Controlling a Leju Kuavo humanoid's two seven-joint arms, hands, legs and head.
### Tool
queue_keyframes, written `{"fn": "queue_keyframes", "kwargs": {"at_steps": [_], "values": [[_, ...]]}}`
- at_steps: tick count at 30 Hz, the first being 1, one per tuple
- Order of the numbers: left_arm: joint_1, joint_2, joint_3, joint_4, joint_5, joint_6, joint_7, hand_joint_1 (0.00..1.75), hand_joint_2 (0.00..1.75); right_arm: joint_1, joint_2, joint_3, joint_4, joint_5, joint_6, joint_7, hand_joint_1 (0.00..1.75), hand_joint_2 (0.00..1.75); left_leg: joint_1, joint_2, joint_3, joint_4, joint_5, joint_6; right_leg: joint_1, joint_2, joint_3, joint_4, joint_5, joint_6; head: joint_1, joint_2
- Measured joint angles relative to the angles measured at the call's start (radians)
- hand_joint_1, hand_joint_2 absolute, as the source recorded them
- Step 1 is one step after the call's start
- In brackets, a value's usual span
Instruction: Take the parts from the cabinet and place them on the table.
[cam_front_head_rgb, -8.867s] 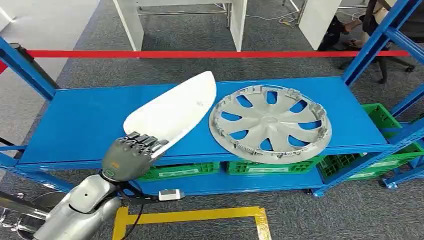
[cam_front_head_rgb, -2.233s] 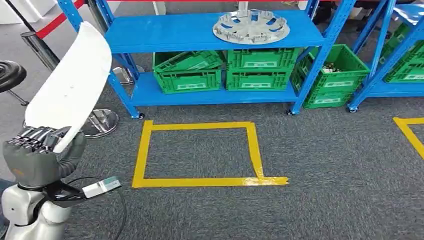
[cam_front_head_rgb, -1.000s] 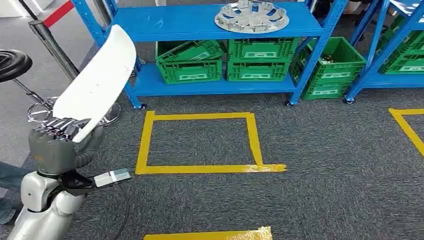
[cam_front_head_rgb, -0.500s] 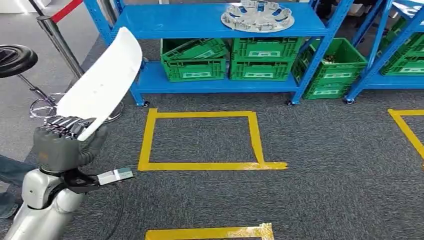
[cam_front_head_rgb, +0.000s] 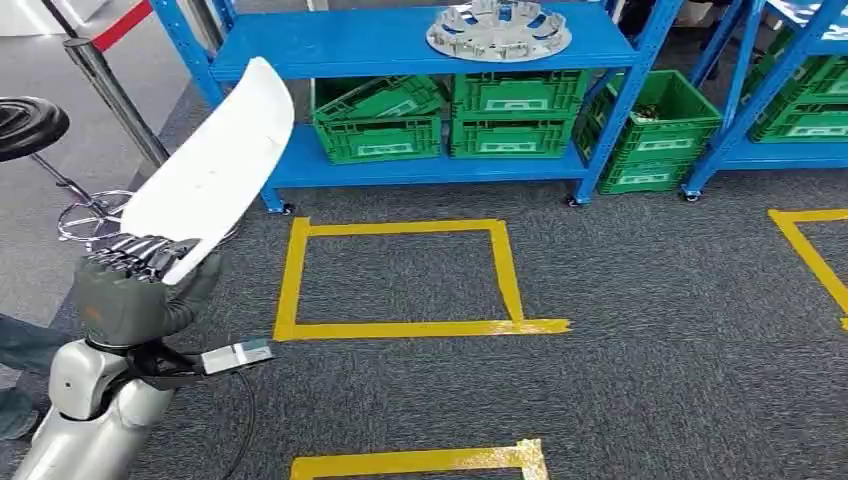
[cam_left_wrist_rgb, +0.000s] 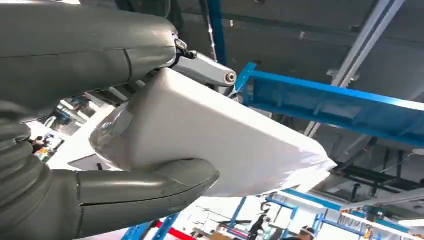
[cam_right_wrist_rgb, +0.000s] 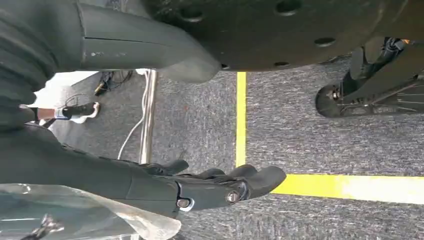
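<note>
Left hand (cam_front_head_rgb: 125, 290): at the lower left of the head frame, raised on its silver arm. Its fingers (cam_front_head_rgb: 135, 252) are curled tight over the lower end of the white panel, and in the left wrist view the thick grey thumb (cam_left_wrist_rgb: 150, 187) presses the panel's opposite face, so the part is clamped between thumb and fingers.

White panel (cam_front_head_rgb: 210, 170): a long, curved white part, standing tilted up out of the left hand toward the upper left of the head frame, its rounded tip overlapping the corner of the blue rack. In the left wrist view (cam_left_wrist_rgb: 220, 145) it looks glossy, and runs from the grip at the left toward the centre right.

Right hand (cam_right_wrist_rgb: 200, 187): in the right wrist view it hangs over grey carpet and yellow tape. Its dark fingers (cam_right_wrist_rgb: 260, 179) are gently bent, loosely apart, and hold nothing.

Blue rack (cam_front_head_rgb: 400, 45): along the top of the head frame.

Wheel cover (cam_front_head_rgb: 499, 30): grey, spoked, lying flat on the rack's upper shelf, top centre.

Green crates (cam_front_head_rgb: 445, 120): on the lower shelf, more at the upper right.

Yellow tape square (cam_front_head_rgb: 290, 275): on the carpet, centre of the head frame, below the rack.

Black stool (cam_front_head_rgb: 30, 125): at the left edge.
</note>
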Motion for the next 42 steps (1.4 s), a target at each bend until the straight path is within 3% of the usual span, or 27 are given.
{"fn": "queue_keyframes", "kwargs": {"at_steps": [3,4,5,9,12,15,21,27,33,42], "values": [[0.002,0.000,0.000,0.000,-0.002,0.000,0.000,1.75,1.75,0.000,0.000,0.000,0.000,0.000,0.000,0.000,0.00,1.75,-0.002,-0.001,-0.012,-0.005,0.001,0.012,-0.002,-0.004,-0.010,-0.006,0.010,0.016,0.000,0.000],[0.002,-0.002,0.000,0.000,-0.003,0.000,0.000,1.75,1.75,0.000,0.000,0.000,0.001,0.000,0.000,0.000,0.00,1.75,0.002,-0.001,-0.012,-0.012,0.006,0.008,0.002,-0.003,-0.011,-0.003,0.001,-0.006,0.002,0.000],[0.002,-0.002,0.000,0.000,-0.003,0.000,0.000,1.75,1.75,0.000,0.000,0.000,0.001,0.000,0.000,0.000,0.00,1.75,0.001,-0.002,-0.012,-0.011,0.006,0.008,0.002,-0.003,-0.013,-0.004,0.011,-0.027,0.003,0.000],[0.002,-0.002,0.000,0.001,0.002,0.000,0.000,1.75,1.75,0.000,-0.001,-0.001,0.003,0.000,0.000,0.000,0.00,1.75,-0.003,-0.001,-0.016,-0.011,0.010,0.015,-0.001,-0.002,-0.011,-0.014,0.020,-0.006,0.003,0.000],[0.002,-0.002,0.000,0.002,0.003,0.000,0.000,1.75,1.75,0.000,-0.001,-0.002,0.003,0.000,0.000,-0.001,0.00,1.75,-0.004,-0.001,-0.019,-0.010,0.012,0.018,-0.002,-0.002,-0.012,-0.017,0.024,0.001,0.003,0.000],[0.002,-0.002,0.000,0.004,0.004,0.000,0.005,1.75,1.75,0.000,-0.001,-0.005,0.003,0.000,0.000,-0.001,0.00,1.75,-0.006,-0.001,-0.020,-0.009,0.012,0.020,-0.005,-0.002,-0.013,-0.018,0.025,0.014,0.003,0.000],[0.001,-0.001,-0.002,0.012,0.003,0.000,0.017,1.75,1.75,0.000,-0.001,-0.008,0.003,-0.001,-0.010,0.002,0.00,1.75,-0.006,-0.001,-0.020,-0.009,0.013,0.021,-0.005,-0.002,-0.015,-0.017,0.026,0.017,0.002,0.000],[0.002,-0.001,-0.002,0.012,-0.015,0.000,0.028,1.75,1.75,-0.001,0.002,-0.008,0.003,0.002,-0.106,0.013,0.00,1.75,-0.005,-0.001,-0.020,-0.009,0.014,0.020,-0.004,-0.002,-0.017,-0.015,0.026,0.017,0.002,0.000],[0.020,0.002,0.002,0.003,-0.045,0.000,0.066,1.75,1.75,-0.001,0.002,-0.008,0.003,-0.002,-0.258,0.005,0.00,1.75,-0.004,-0.001,-0.021,-0.009,0.014,0.020,-0.003,-0.002,-0.017,-0.014,0.025,0.016,0.002,0.000],[0.032,0.011,0.005,-0.005,-0.051,0.000,0.072,1.75,1.75,0.003,0.000,-0.009,0.003,-0.011,-0.270,-0.007,0.00,1.75,-0.004,-0.001,-0.021,-0.009,0.014,0.020,-0.003,-0.002,-0.017,-0.014,0.025,0.016,0.002,0.000]]}}
